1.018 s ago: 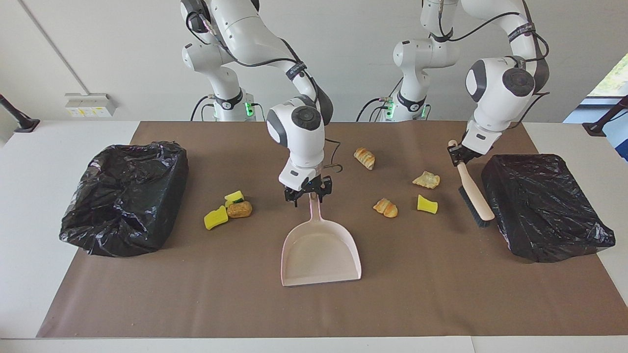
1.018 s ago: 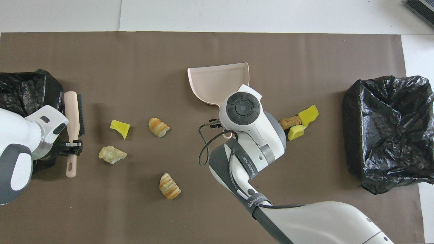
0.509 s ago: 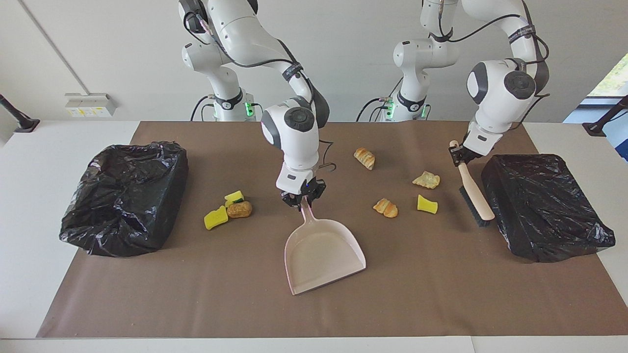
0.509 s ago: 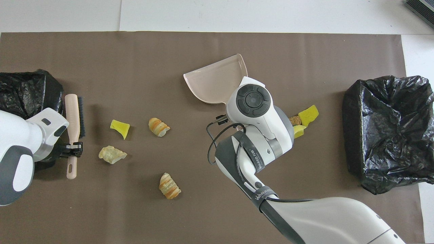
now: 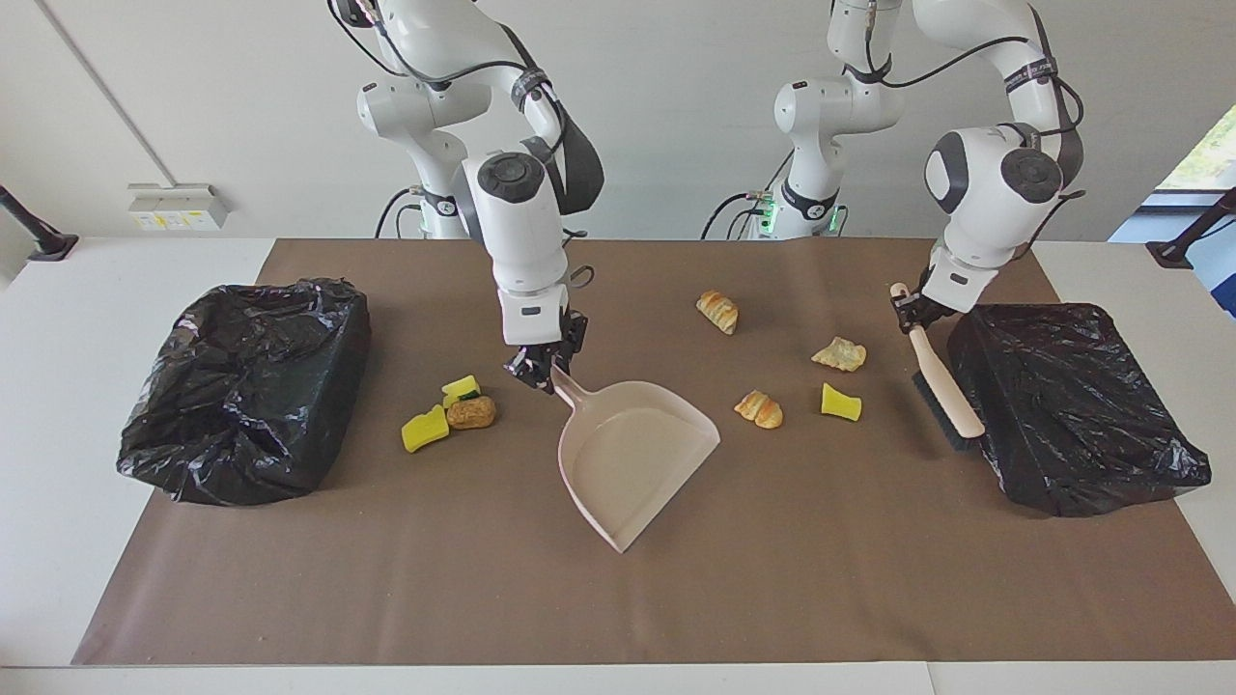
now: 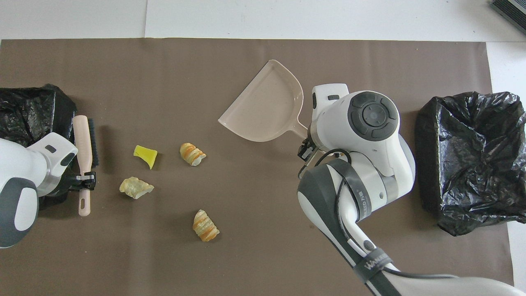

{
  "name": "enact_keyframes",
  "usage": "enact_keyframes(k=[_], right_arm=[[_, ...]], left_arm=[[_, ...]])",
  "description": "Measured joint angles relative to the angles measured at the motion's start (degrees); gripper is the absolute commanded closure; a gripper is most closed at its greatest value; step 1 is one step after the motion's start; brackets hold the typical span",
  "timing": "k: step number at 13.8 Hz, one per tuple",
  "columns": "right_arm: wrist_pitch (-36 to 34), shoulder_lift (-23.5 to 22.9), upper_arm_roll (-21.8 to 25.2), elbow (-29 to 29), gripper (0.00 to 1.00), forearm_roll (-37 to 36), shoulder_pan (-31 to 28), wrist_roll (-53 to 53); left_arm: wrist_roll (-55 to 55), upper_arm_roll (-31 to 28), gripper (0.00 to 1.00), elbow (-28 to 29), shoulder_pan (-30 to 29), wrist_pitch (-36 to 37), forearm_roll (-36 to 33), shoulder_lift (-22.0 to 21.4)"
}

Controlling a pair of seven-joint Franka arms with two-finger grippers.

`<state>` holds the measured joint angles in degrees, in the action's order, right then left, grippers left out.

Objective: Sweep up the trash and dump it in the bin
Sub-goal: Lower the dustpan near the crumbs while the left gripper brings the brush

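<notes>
The right gripper (image 5: 544, 372) is clenched on the handle of the beige dustpan (image 5: 632, 454), which is held slanted over the middle of the brown mat (image 5: 676, 598), its open mouth turned toward the left arm's end of the table. The left gripper (image 5: 912, 314) is clamped on the handle of the beige brush (image 5: 941, 386), just beside the black bin bag (image 5: 1062, 405) at that end. The trash is seen in two groups on the mat: two yellow sponge chunks (image 5: 425, 430) and a brown bread piece (image 5: 471, 412), touching one another, lie between the dustpan handle and the second black bin bag (image 5: 246, 386); three pastry pieces (image 5: 759, 408) and one yellow chunk (image 5: 840, 403) are scattered between dustpan and brush.
</notes>
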<state>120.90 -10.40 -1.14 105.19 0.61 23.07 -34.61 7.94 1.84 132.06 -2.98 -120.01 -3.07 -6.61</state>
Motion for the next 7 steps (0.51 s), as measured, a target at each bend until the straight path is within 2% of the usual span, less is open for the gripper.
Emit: enact_keyframes(k=[3, 7], right_arm=[[-5.97, 2.37, -0.06, 2.10, 1.00, 0.16, 0.55, -14.64], [-6.29, 4.03, -0.15, 6.35, 1.00, 0.16, 2.88, -20.08]], left_arm=[[0.08, 0.27, 1.00, 2.02, -0.04, -0.97, 0.00, 0.14], [3.00, 1.10, 1.00, 4.27, 2.44, 0.80, 0.00, -0.78]])
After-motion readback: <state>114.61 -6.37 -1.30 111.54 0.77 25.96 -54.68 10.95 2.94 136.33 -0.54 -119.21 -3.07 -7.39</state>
